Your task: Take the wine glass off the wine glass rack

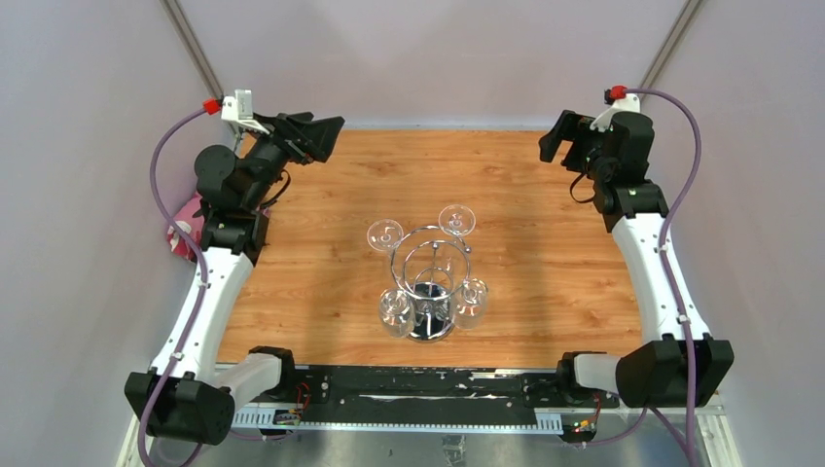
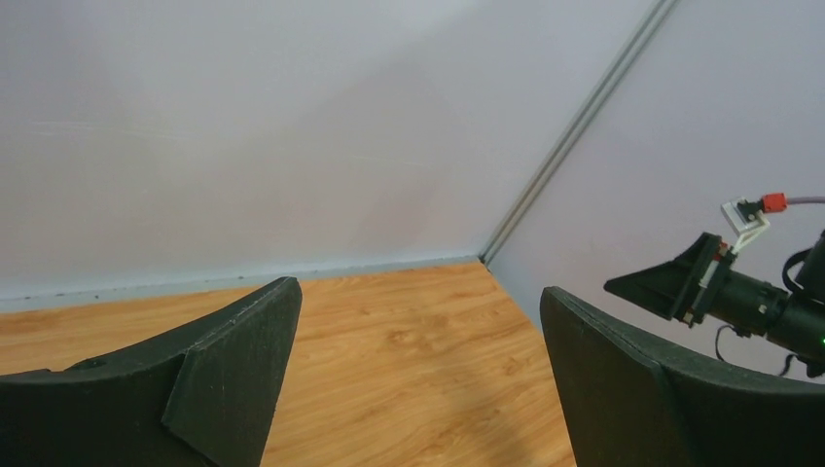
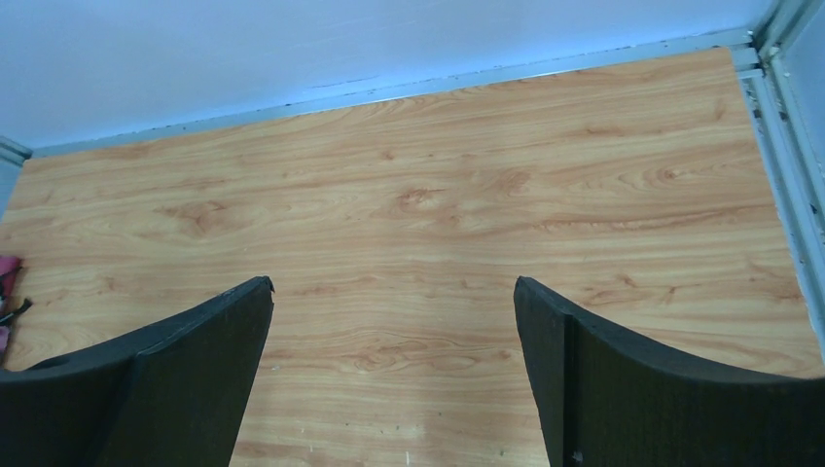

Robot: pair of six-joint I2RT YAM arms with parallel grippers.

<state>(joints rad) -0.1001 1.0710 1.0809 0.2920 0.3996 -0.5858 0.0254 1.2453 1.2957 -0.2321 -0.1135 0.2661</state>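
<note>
Left jaws spread wide, gripping nothing, up at the far left corner of the bench; right jaws likewise spread and empty at the far right. Well apart from both, near-centre: wine glass rack, four wine glasses hung round its ring.

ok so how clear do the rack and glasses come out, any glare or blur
Top external: even light, sharp; the wine glass rack throws small glints and its base mirrors dark, the wine glasses are faint outlines against the wood. Left wrist: neither in frame, only wall, table and the right gripper. Right wrist: crisp wood grain, no glare.
</note>
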